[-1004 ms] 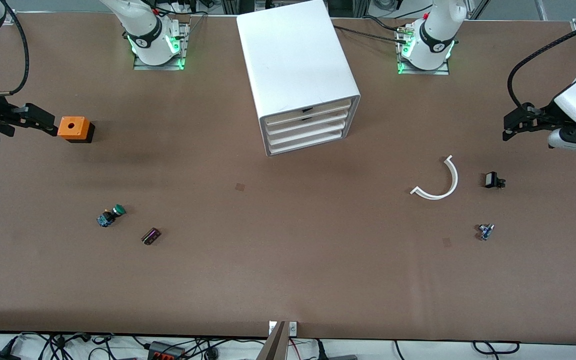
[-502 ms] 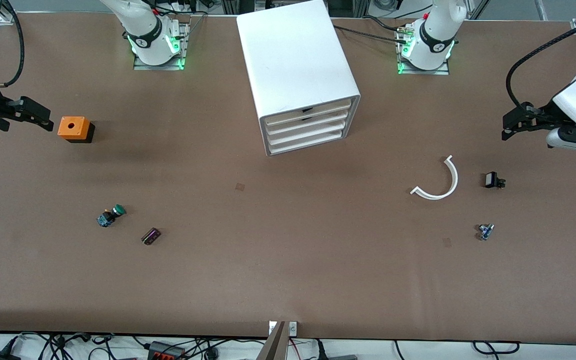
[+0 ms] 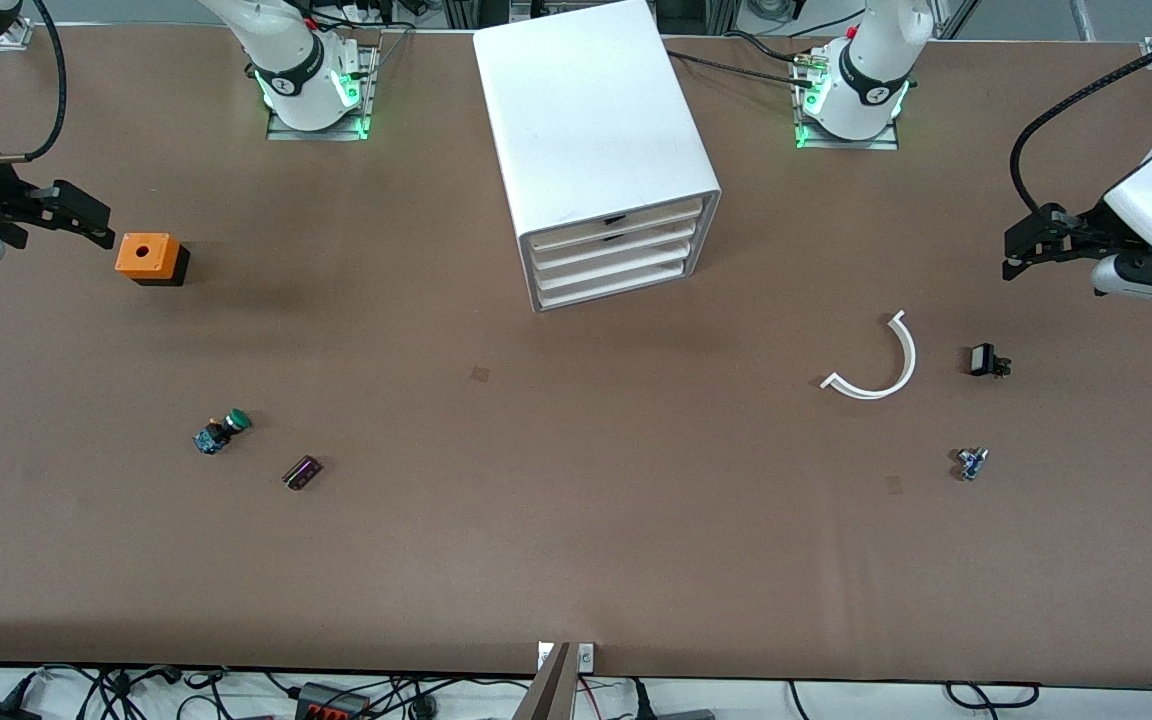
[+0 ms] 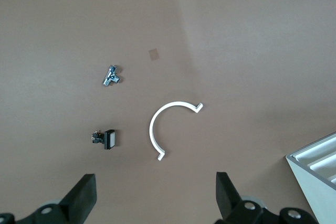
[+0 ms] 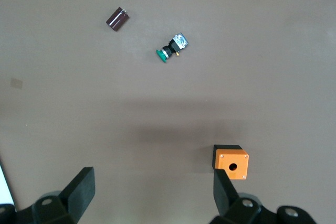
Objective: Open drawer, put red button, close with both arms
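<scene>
A plain brown tabletop (image 3: 576, 520) carries a white cabinet (image 3: 591, 120), a white curved strip (image 3: 881, 375) near the black left end effector (image 3: 1021, 262), and an orange box (image 3: 148, 258) beside the black right end effector (image 3: 86, 222). A green-capped switch (image 3: 221, 431) has a blue base.

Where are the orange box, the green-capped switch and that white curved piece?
orange box (image 3: 142, 255), front view, on its top face.
green-capped switch (image 5: 169, 51), right wrist view, on its black body.
white curved piece (image 4: 152, 129), left wrist view, on the arc's middle.
</scene>
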{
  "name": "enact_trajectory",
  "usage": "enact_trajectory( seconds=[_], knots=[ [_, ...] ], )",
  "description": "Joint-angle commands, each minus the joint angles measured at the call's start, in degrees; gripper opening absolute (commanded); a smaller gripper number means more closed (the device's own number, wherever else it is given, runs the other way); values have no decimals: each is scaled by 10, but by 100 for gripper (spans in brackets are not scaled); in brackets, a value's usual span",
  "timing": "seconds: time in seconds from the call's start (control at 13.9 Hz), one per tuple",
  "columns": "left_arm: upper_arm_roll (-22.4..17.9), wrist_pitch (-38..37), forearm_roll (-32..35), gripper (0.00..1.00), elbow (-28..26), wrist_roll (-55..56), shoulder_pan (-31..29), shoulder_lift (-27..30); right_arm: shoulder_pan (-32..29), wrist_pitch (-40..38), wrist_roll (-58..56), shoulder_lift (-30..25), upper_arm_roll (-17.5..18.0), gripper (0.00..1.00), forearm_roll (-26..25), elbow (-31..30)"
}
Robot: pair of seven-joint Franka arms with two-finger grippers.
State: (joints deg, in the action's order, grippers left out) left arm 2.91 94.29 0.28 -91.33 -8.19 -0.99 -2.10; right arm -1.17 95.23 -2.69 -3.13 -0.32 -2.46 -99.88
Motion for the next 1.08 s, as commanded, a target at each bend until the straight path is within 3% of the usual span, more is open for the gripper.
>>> enact_trajectory(
  seconds=[0.0,1.0],
  knots=[
    [2,-7,-2,100,1,-5,-2,8,-1,5,3,-6,-1,100,10,-9],
    [0,-9,-1,100,1,-7,-2,7,-2,1,2,-6,-1,100,5,-7]
  ],
)
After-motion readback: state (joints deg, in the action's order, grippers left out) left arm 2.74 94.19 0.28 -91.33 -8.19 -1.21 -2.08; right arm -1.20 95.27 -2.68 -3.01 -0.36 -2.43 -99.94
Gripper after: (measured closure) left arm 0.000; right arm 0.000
